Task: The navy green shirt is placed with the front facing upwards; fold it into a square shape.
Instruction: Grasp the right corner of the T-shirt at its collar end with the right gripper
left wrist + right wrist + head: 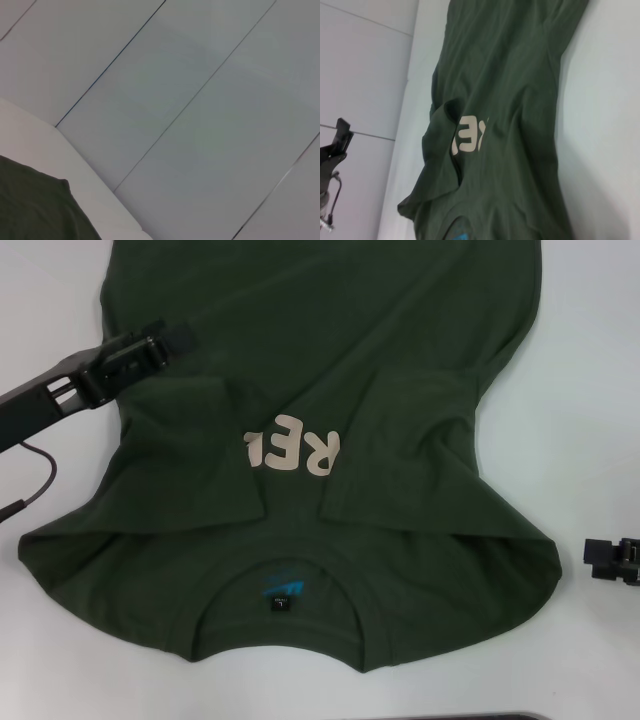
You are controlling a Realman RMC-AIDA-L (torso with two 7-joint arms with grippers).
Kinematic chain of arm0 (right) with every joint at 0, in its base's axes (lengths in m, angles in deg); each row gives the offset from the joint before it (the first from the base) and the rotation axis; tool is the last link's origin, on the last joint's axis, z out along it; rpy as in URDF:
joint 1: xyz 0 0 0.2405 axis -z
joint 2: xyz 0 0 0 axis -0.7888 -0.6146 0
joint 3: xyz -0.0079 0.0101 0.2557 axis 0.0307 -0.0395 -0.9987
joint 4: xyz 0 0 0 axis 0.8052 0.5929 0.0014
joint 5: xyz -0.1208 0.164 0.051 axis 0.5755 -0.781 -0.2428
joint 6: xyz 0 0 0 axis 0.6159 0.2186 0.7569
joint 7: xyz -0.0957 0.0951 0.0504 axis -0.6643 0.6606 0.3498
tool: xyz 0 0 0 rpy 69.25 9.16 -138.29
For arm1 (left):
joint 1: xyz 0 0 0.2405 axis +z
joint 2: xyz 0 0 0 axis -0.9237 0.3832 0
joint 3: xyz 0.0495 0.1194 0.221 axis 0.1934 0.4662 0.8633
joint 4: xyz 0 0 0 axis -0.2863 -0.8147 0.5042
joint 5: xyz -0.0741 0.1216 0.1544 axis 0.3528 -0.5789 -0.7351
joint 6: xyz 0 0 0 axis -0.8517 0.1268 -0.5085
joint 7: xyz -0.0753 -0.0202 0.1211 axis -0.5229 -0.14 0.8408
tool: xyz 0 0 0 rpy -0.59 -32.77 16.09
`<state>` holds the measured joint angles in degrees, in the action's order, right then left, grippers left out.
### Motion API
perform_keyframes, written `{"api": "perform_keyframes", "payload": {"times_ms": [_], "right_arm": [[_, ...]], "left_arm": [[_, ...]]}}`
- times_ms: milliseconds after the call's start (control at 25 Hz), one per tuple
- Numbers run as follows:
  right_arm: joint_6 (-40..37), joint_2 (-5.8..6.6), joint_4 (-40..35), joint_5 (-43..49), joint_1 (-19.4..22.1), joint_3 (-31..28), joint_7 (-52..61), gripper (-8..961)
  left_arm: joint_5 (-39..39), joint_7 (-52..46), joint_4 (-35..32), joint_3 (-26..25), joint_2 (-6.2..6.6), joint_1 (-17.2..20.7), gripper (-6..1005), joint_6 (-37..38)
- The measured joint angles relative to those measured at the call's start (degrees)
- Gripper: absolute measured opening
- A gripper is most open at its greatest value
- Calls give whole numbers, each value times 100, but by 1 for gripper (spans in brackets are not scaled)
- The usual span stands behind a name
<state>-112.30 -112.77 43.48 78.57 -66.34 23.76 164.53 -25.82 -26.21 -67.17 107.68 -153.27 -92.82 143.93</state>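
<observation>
The navy green shirt [330, 440] lies front up on the white table, its collar and black neck label [282, 593] toward me. Both sleeves are folded inward over the chest, so only part of the pale lettering [293, 452] shows. My left gripper [172, 340] hovers at the shirt's left edge, near the folded left sleeve. My right gripper [592, 555] hovers low over the table off the shirt's right shoulder, mostly cut off by the frame. The right wrist view shows the shirt [505, 125] lengthwise with the left arm [337, 142] beyond it. A shirt corner [35, 210] shows in the left wrist view.
The white table [590, 390] shows bare on both sides of the shirt. A dark cable [40, 475] hangs below the left arm. Past the table edge [75, 165] stands a grey panelled wall [200, 115]. A dark strip [500, 716] runs along the near edge.
</observation>
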Motion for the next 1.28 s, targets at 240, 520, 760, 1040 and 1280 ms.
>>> {"api": "perform_keyframes", "payload": {"times_ms": [240, 520, 760, 1040, 1280], "right_arm": [[82, -98, -2, 24, -110, 45, -28, 825], [166, -210, -2, 123, -205, 87, -70, 826], [288, -270, 6, 131, -298, 69, -122, 825], [388, -337, 70, 118, -507, 78, -77, 824], [447, -342, 69, 124, -516, 105, 27, 815]], "left_arm": [[2, 3, 0, -12, 0, -9, 858, -1], [9, 6, 0, -12, 7, -22, 858, -15], [11, 7, 0, -12, 9, -22, 859, -76], [11, 15, 0, -4, 2, -31, 859, -80], [11, 15, 0, -2, 0, -31, 859, -80]]}}
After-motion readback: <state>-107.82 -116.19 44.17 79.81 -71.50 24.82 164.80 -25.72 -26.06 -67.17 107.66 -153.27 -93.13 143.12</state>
